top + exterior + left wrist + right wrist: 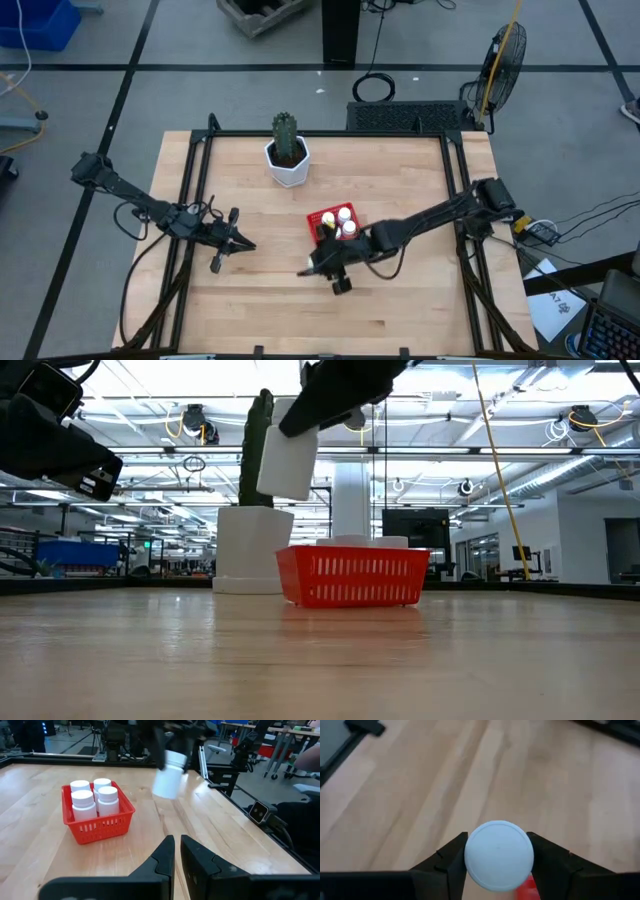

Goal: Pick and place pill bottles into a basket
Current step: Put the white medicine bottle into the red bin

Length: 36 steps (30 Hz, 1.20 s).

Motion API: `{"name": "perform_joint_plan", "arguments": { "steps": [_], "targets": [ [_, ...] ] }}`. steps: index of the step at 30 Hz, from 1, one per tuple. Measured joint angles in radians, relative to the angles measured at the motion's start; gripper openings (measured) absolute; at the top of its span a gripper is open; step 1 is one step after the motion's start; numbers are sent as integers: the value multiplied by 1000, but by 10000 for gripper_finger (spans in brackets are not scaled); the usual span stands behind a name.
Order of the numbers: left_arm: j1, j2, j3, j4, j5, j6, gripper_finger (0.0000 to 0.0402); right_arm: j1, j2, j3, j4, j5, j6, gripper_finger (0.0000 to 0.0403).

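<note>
Fingers of the right gripper are clenched on either side of a white pill bottle, whose round flat cap faces the wrist camera and fills the gap between them. In the low view that same bottle hangs well above the desk, tilted, a plain white cylinder with a slightly narrower cap, and it is off to the side of the red basket rather than over it. From above, the right gripper sits just beside the basket, near the desk's middle. The basket is a small bright red rectangle with mesh-like walls, and four more pill bottles stand upright inside it, packed close together in two rows, their white caps rising above the rim. A white faceted pot holding a green cactus stands farther back on the desk, apart from the basket. The left gripper waits on the left side of the desk with its fingers closed together on nothing.
</note>
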Motion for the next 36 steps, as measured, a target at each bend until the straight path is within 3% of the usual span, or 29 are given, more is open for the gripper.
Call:
{"name": "perform_joint_plan", "arguments": {
  "steps": [8,14,24,36],
  "targets": [
    [0,0,0,0,0,0,35,-117,-13,-2,-80,-6,-20,168],
    [0,0,0,0,0,0,35,-175,-13,-55,-45,-10,-22,166],
    [0,0,0,-1,1,0,35,-197,-14,-130,27,-17,-25,168],
    [0,0,0,-1,1,-5,35,-242,-13,-139,49,-128,12,168]
  ]
}}
